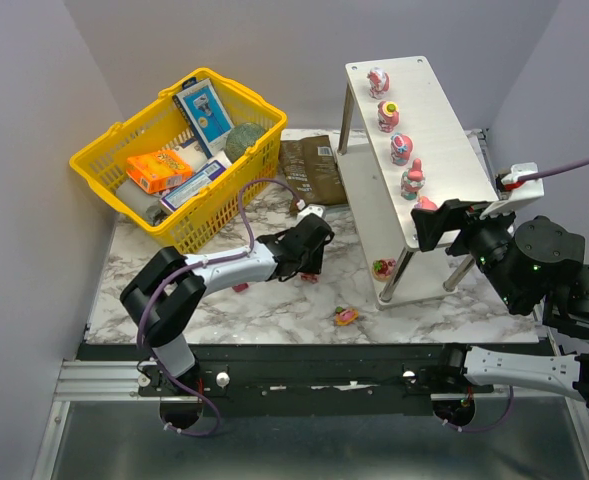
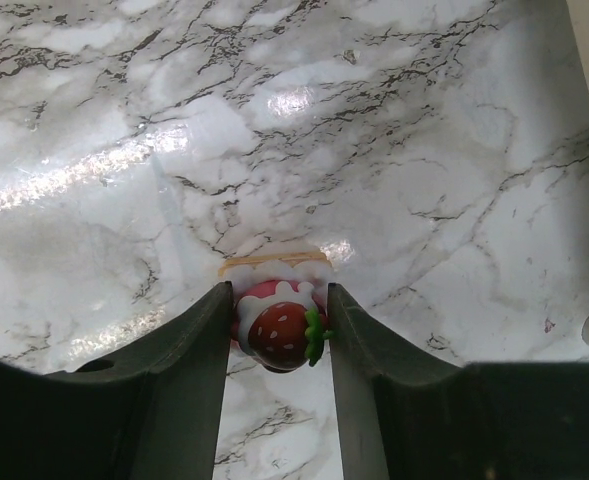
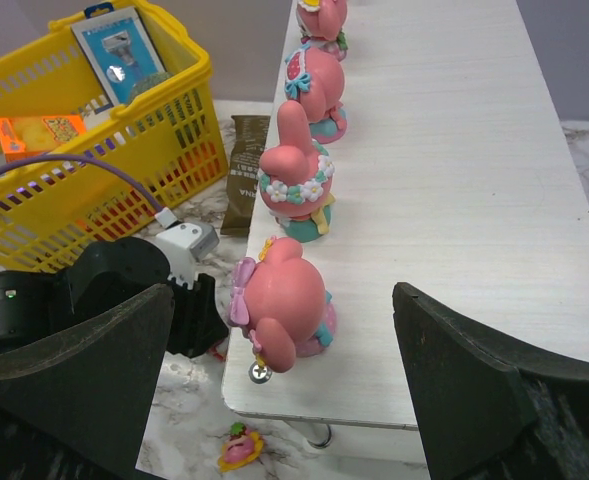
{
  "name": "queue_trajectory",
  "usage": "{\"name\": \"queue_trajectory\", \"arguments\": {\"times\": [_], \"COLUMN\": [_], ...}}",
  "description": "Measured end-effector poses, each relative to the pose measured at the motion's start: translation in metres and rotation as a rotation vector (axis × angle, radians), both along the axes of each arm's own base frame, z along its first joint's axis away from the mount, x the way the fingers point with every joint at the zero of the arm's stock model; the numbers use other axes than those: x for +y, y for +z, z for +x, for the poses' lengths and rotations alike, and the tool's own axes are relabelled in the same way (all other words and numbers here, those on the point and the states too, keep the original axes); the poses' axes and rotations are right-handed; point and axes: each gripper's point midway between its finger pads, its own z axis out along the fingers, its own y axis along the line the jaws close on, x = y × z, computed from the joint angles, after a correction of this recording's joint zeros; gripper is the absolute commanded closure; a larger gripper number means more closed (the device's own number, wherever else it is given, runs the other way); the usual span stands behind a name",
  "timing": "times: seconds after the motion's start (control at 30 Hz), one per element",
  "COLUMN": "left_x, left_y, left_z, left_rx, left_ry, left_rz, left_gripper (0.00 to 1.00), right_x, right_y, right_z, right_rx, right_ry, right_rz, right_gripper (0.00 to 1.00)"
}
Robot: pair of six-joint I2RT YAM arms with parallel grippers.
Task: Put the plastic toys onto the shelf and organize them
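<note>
The shelf (image 1: 444, 130) stands at the right, with several pink toys in a row along its top board's left edge (image 1: 401, 148). My right gripper (image 1: 442, 224) is open at the near end of the row. In the right wrist view its jaws stand wide apart around the nearest pink toy (image 3: 284, 300), which stands free on the shelf (image 3: 454, 180). My left gripper (image 1: 309, 262) is low on the table, shut on a red strawberry toy (image 2: 279, 335). More toys lie on the table: one orange and pink (image 1: 346, 316), and one pink; another is on the shelf's lower board.
A yellow basket (image 1: 104, 160) of grocery boxes stands at the back left. A brown packet (image 1: 309, 165) lies between the basket and the shelf. The shelf's thin legs (image 1: 399, 275) stand close to the loose toys. Grey walls close in on both sides.
</note>
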Motion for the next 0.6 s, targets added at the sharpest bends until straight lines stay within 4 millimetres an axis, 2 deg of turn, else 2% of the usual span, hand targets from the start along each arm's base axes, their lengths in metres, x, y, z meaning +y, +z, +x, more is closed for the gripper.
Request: {"name": "queue_trajectory", "arguments": {"times": [0.17,0.27,0.47,0.6], "left_x": [0.0,-0.002,-0.014,-0.032], "left_y": [0.002,0.007,0.026,0.051], "left_z": [0.001,0.004,0.018,0.029], "left_rx": [-0.011,-0.035,-0.131,-0.21], "left_ry": [-0.023,-0.055,-0.147,-0.235], "left_rz": [0.016,0.028,0.037,0.007], "left_gripper": [0.92,0.96,0.97,0.97], "right_x": [0.0,0.0,-0.002,-0.004], "right_y": [0.0,0.0,0.0,0.001], "right_z": [0.0,0.0,0.001,0.001], "right_rx": [0.0,-0.001,-0.003,-0.005], "right_ry": [0.0,-0.002,-0.012,-0.017], "right_rz": [0.0,0.0,-0.001,0.0], "right_gripper": [0.03,0.03,0.03,0.03]}}
